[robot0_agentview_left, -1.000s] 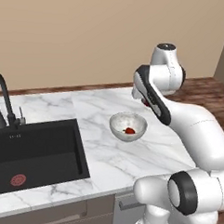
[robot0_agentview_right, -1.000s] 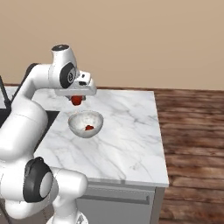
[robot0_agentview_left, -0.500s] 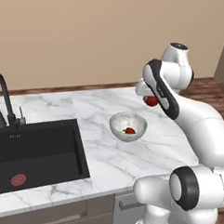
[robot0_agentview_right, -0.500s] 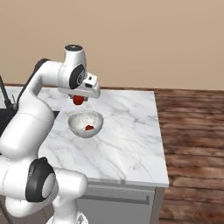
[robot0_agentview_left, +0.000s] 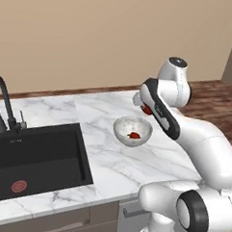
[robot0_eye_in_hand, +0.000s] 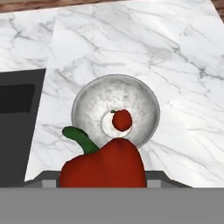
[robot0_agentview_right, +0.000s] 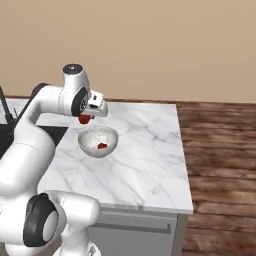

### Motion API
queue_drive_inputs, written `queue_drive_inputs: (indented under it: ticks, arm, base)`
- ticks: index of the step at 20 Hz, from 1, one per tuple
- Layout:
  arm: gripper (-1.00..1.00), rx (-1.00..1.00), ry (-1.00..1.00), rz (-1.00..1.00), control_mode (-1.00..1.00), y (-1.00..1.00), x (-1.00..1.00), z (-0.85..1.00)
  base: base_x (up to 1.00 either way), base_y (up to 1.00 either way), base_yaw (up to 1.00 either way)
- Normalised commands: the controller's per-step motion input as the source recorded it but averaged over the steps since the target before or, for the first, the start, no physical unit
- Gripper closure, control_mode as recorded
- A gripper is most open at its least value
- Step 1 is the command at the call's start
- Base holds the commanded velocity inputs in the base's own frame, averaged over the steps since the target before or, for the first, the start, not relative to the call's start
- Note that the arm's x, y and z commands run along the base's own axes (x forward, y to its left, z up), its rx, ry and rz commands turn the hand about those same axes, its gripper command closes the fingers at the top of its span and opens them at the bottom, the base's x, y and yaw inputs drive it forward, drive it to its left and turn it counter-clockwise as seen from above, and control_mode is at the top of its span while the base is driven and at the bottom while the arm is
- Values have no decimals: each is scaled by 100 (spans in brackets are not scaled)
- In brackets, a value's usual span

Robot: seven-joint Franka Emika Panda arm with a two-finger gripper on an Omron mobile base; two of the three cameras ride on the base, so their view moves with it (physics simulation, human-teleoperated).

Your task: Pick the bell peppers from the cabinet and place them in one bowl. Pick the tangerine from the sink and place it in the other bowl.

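Observation:
The white-grey speckled bowl (robot0_agentview_left: 122,129) (robot0_agentview_right: 88,142) (robot0_eye_in_hand: 87,109) stands on the marble counter with one small red bell pepper (robot0_agentview_left: 134,135) (robot0_agentview_right: 102,146) (robot0_eye_in_hand: 122,119) lying in its bottom. My gripper (robot0_agentview_left: 145,106) (robot0_agentview_right: 89,114) hangs above the bowl's near side, shut on the second bell pepper (robot0_agentview_left: 147,110) (robot0_agentview_right: 84,119) (robot0_eye_in_hand: 105,168). In the hand view its green stem points left. The black sink (robot0_agentview_left: 38,157) (robot0_eye_in_hand: 17,127) lies to the left. The tangerine and the other bowl are out of view.
A black gooseneck tap (robot0_agentview_left: 4,102) rises behind the sink, and a pinkish-red drain (robot0_agentview_left: 19,185) sits in the basin floor. The marble counter (robot0_agentview_right: 145,155) ends at its right edge over a wood floor (robot0_agentview_right: 220,150).
The arm's upper joints have swung and sunk. The hand with the pepper has stayed over the bowl, a little lower and closer to it. The bowl has not moved.

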Motion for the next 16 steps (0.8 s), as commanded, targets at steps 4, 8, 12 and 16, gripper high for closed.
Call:
queue_drive_inputs:
  ticks: [4,8,12,16]
  arm:
    - [100,-5,-4,0,-100,21,31,-21]
    - [100,-6,16,0,-100,1,31,0]
    - [100,-5,24,0,-100,0,34,0]
    - [100,-1,26,0,-100,0,40,0]
  base:
    - [0,0,0]
    - [0,0,0]
    - [0,0,0]
    - [0,0,0]
